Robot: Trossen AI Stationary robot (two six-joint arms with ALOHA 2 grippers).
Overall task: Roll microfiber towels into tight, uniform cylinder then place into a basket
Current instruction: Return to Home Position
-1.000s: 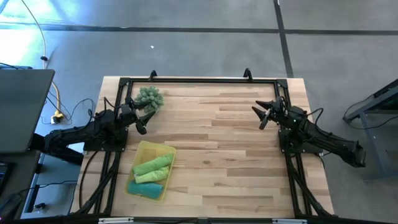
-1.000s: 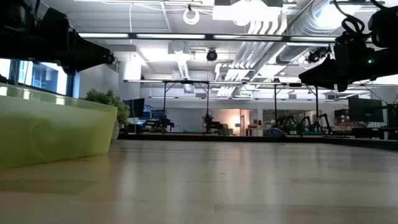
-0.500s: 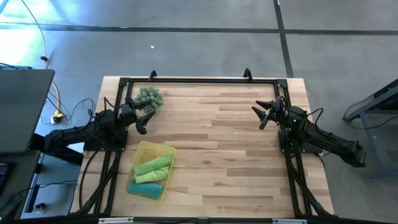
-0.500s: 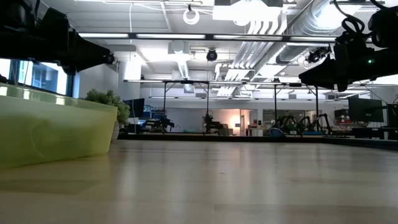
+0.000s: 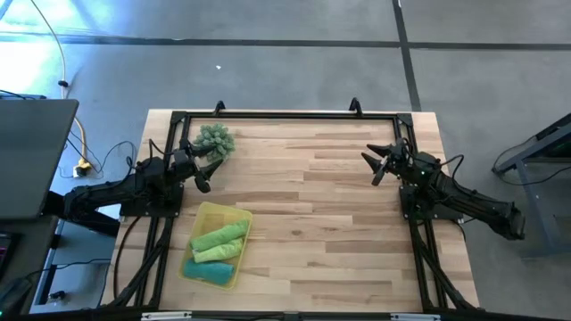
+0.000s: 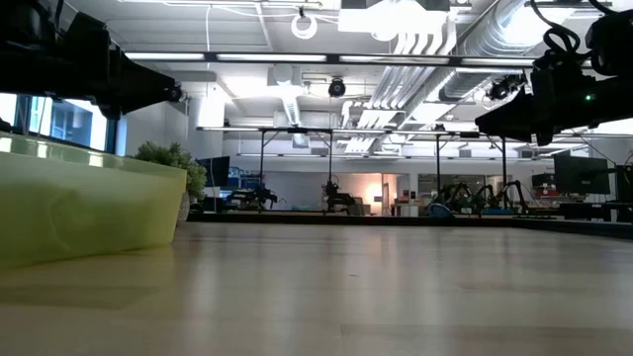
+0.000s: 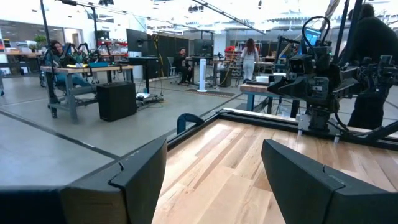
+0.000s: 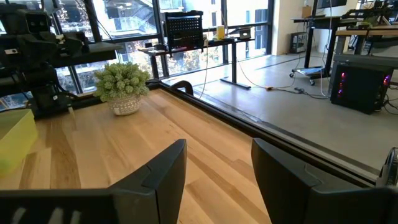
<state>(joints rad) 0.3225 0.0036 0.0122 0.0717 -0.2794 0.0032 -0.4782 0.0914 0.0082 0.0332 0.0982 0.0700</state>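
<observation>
**Towels binned, arms apart**

Lower left, the basket [image 5: 212,210] holds the microfiber towels [image 5: 219,239], two lime and one teal. Mid-left, the left gripper [image 5: 205,176] hangs spread wide just beside a spiky green ball [image 5: 215,140]; mid-right, the right gripper [image 5: 373,168] gapes less

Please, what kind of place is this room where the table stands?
Most likely a robotics lab in an open hall: bare ceiling ducts, other arm rigs farther back, and several people around.
</observation>
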